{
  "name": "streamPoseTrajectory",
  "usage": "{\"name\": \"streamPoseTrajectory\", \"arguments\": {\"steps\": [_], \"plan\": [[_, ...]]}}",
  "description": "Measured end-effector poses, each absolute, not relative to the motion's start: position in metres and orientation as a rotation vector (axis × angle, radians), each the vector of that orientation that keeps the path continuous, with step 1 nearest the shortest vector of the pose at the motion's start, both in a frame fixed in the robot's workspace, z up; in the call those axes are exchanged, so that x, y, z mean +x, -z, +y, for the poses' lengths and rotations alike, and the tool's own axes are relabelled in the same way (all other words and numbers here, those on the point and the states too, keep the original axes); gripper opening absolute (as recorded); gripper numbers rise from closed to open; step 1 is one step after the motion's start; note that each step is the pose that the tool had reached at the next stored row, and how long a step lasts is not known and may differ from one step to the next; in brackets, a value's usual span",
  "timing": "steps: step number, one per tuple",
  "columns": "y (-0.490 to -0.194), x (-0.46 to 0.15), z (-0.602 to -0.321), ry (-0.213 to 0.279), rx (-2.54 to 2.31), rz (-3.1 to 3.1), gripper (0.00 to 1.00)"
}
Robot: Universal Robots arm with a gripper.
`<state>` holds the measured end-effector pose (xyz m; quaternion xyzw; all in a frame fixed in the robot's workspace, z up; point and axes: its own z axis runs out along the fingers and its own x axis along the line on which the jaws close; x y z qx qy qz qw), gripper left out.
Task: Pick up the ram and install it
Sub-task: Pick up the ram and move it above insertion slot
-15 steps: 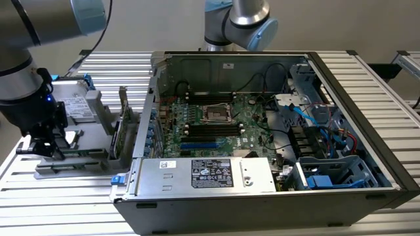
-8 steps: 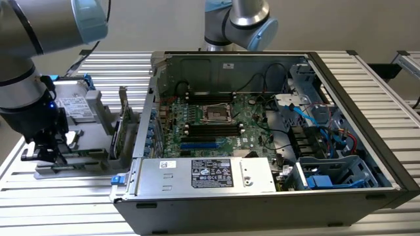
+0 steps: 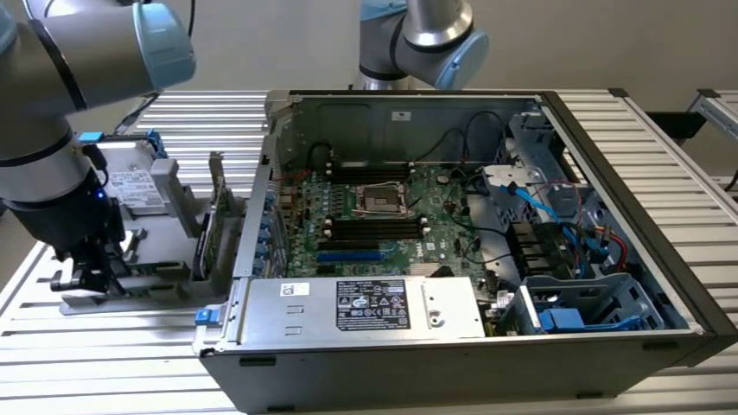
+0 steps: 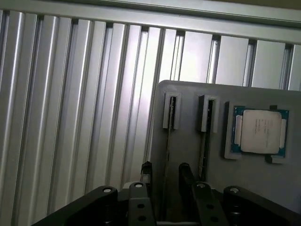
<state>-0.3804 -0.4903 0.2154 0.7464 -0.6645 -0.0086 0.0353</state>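
Ram (image 4: 168,150): stands on its thin edge in the grey holder (image 4: 188,94), directly between the jaws of the gripper (image 4: 165,169). Jaws released, part open, grasping nothing; seems to touch neither side. Runs with its long axis straight away from the gripper, toward the end slot (image 4: 171,110). Just beside, a second similar stick (image 4: 203,150); further, the processor chip (image 4: 261,132). Chips and label hidden, edge-on; near end cut off under the gripper. Well apart, the open computer case (image 3: 461,225).

The ram (image 4: 168,150) stands on edge in a slot of the grey holder (image 4: 188,92), a thin dark strip between the pincer's (image 4: 165,166) spread fingers, touching neither.
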Motion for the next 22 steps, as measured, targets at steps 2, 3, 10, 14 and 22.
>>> {"name": "streamPoseTrajectory", "arguments": {"steps": [2, 3, 10, 14, 22], "plan": [[-0.212, -0.378, -0.49, 0.026, 2.295, -2.041, 0.36], [-0.211, -0.376, -0.49, 0.026, 2.295, -2.041, 0.36], [-0.199, -0.372, -0.49, 0.023, 2.296, -2.042, 0.36], [-0.195, -0.371, -0.49, 0.023, 2.297, -2.042, 0.36], [-0.194, -0.371, -0.49, 0.023, 2.297, -2.042, 0.34]]}}
